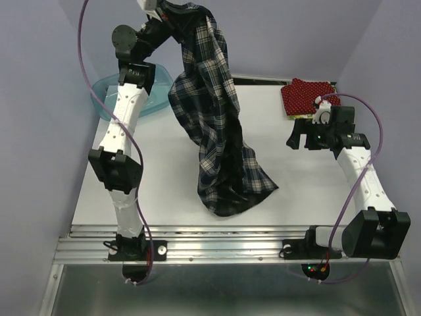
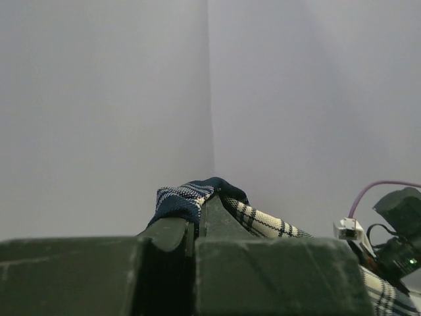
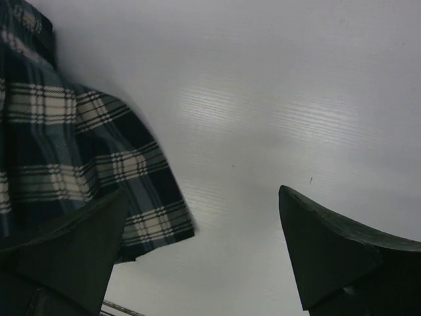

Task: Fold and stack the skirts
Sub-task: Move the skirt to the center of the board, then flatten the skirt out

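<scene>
The plaid skirt (image 1: 214,125) hangs from my left gripper (image 1: 172,12), which is raised high at the back; its lower hem trails on the white table (image 1: 164,191). In the left wrist view the gripper (image 2: 197,220) is shut on a fold of the plaid skirt (image 2: 187,197). My right gripper (image 1: 298,137) is open and empty, well above the table at the right, apart from the cloth. In the right wrist view the gripper (image 3: 200,247) is open over bare table, with the plaid hem (image 3: 85,164) at the left. The red dotted skirt (image 1: 306,97) lies folded at the back right on a yellowish patterned one (image 1: 297,117).
A translucent teal tub (image 1: 148,99) sits at the back left, partly behind my left arm. Purple walls close in the table on three sides. A metal rail (image 1: 217,237) runs along the near edge.
</scene>
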Robot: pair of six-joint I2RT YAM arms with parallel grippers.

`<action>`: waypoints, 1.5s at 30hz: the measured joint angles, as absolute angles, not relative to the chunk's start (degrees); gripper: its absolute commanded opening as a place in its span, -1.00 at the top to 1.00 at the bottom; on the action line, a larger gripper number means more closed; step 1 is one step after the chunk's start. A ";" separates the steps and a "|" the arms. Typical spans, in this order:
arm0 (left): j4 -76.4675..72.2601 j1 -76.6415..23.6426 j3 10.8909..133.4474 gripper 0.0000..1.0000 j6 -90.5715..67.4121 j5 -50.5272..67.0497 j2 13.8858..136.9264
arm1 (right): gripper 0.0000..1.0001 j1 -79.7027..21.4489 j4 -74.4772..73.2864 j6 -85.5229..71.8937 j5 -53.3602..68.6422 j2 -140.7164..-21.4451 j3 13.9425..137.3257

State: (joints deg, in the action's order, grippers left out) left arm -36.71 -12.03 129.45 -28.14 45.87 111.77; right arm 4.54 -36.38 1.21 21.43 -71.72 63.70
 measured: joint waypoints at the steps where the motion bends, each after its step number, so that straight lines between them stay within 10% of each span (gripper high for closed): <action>1: -36.21 -12.56 129.47 1.00 -28.25 46.37 112.53 | -1.00 4.54 -36.36 1.21 21.43 -71.77 63.70; 7: -35.92 -13.41 110.21 1.00 -26.26 55.09 103.61 | -1.00 4.54 -36.40 1.28 21.23 -71.83 63.70; 14: 3.62 -18.41 83.74 1.00 17.08 49.43 84.62 | -1.00 4.54 -36.32 1.56 21.54 -71.96 63.72; 24: 16.43 -51.24 65.58 1.00 38.61 28.62 92.86 | -1.00 4.54 -36.25 1.28 24.73 -78.98 69.65; 29: 12.40 -59.05 69.69 0.33 37.52 21.37 105.14 | -0.99 4.54 -36.60 1.28 28.14 -82.24 72.07; 32: 8.73 -59.83 71.09 -0.97 36.56 17.91 106.96 | -0.93 4.54 -37.32 1.32 29.87 -84.12 74.04; 40: 8.23 -57.19 69.69 -0.88 32.58 24.38 85.23 | -0.83 2.79 -37.41 -0.95 33.71 -89.27 82.87; 45: 9.10 -33.21 71.48 -0.74 23.92 33.63 68.58 | -0.83 -1.61 -37.08 -1.63 34.35 -91.94 85.58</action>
